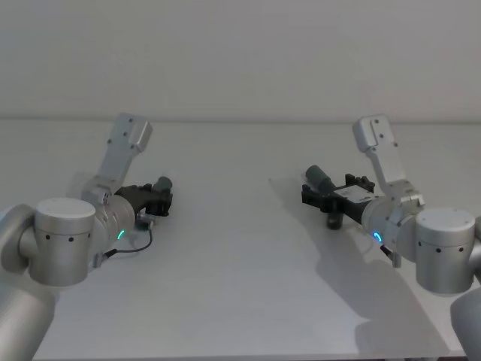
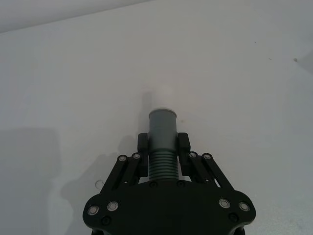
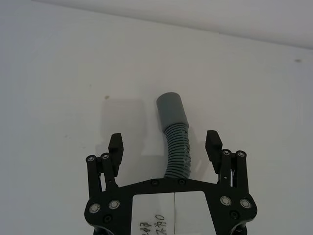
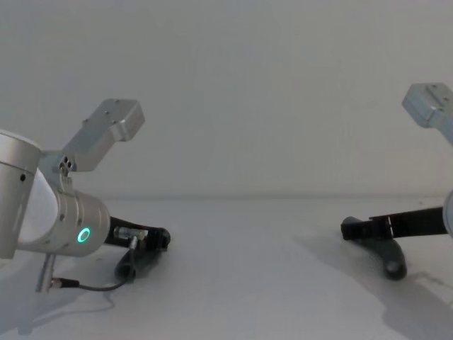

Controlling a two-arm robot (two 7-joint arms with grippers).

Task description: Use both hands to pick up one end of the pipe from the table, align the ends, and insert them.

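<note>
Left pincer grips pipe piece; right pincer, spread, straddles 2nd piece.

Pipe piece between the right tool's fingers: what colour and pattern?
Grey, ribbed pipe piece, smooth collar; best in right wrist view.

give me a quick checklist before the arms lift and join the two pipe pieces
1. Left tool shut on the whitish-tipped pipe piece: ok, firmly clamped.
2. Right tool shut on the collared pipe piece: not ok, its fingers are open and apart from it.
3. Collared pipe piece lying between the right tool's fingers: ok.
4. Collared pipe piece off the table: not ok, it appears to rest there.
5. Pieces lined up for insertion: not ok, they sit far apart at opposite sides.
</note>
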